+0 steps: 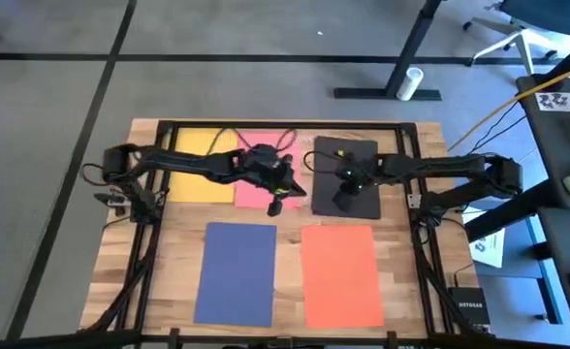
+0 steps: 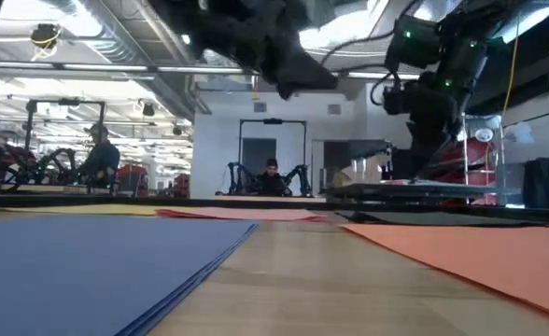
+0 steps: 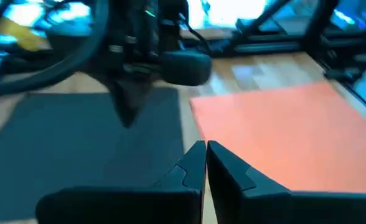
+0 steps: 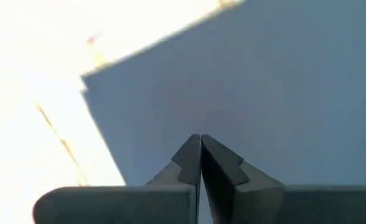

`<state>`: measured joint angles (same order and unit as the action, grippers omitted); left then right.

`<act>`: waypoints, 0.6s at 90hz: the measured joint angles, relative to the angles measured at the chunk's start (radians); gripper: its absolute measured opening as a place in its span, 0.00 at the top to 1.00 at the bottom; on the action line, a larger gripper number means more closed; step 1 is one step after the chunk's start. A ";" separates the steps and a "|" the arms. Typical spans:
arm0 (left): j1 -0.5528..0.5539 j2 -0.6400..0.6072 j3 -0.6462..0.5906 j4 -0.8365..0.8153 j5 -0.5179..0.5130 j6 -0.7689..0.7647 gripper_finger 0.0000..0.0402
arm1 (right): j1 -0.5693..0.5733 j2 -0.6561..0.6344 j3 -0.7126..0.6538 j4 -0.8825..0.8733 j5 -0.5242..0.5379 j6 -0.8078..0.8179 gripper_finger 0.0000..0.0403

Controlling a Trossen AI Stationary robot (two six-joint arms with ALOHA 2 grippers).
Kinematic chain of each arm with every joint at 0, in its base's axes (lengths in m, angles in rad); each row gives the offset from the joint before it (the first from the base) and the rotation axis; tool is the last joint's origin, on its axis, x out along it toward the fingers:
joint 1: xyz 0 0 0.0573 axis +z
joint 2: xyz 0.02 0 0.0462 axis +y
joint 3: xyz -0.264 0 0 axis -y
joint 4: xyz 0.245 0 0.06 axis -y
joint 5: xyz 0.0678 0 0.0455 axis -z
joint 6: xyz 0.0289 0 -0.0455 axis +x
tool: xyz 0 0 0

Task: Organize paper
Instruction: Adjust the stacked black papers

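Left to right on your table (image 1: 169, 233): yellow sheet (image 1: 203, 174), pink sheet (image 1: 256, 184) under your left gripper (image 1: 277, 204), fingers pressed together, empty; navy sheet (image 1: 237, 273); orange sheet (image 1: 341, 274); black sheet (image 1: 345, 176) beneath your right gripper (image 1: 343, 202), fingers likewise closed.

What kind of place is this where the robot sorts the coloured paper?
Probably a robotics lab or workshop. The low view shows other robot arm stations with a seated person under an open industrial ceiling, and the wooden table stands on a smooth grey floor.
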<state>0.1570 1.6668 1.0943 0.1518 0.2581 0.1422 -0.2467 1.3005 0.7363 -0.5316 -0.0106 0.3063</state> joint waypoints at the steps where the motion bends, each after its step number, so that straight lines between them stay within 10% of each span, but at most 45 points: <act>1: -0.001 -0.010 -0.014 0.013 -0.006 -0.005 1.00 | 0.003 0.000 0.000 0.007 -0.005 0.000 1.00; 54: -0.021 -0.323 -0.493 0.319 -0.242 -0.199 1.00 | 0.045 0.324 0.152 0.191 -0.080 -0.112 1.00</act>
<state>0.1364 1.3439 0.6010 0.4710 0.0158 -0.0566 -0.2022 1.6244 0.8887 -0.3402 -0.0908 0.1947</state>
